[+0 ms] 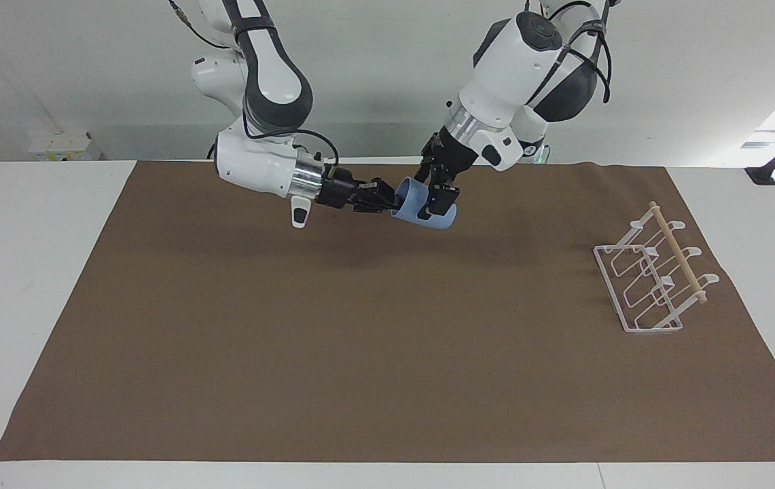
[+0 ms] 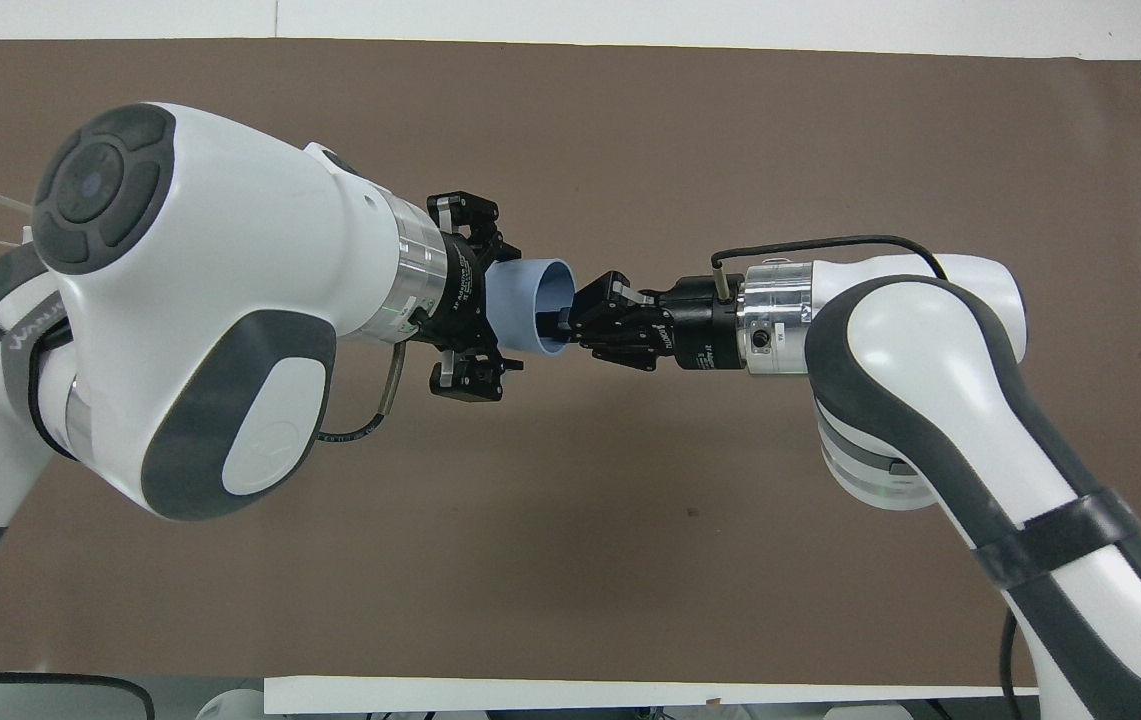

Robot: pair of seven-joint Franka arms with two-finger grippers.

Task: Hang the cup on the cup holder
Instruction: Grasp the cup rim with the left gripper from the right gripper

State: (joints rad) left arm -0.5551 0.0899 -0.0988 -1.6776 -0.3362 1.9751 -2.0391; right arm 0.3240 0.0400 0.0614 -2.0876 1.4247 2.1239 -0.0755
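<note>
Overhead only: cup (image 2: 530,305) mouth's interior.

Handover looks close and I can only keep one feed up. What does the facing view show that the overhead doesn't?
Facing view only: the whole white wire cup holder standing at the left arm's end of the brown mat, and the light-blue cup in the air over the mat. Both: the left claw, open, straddling the cup's narrow end. Both: the right claw shut on the cup's rim.
</note>
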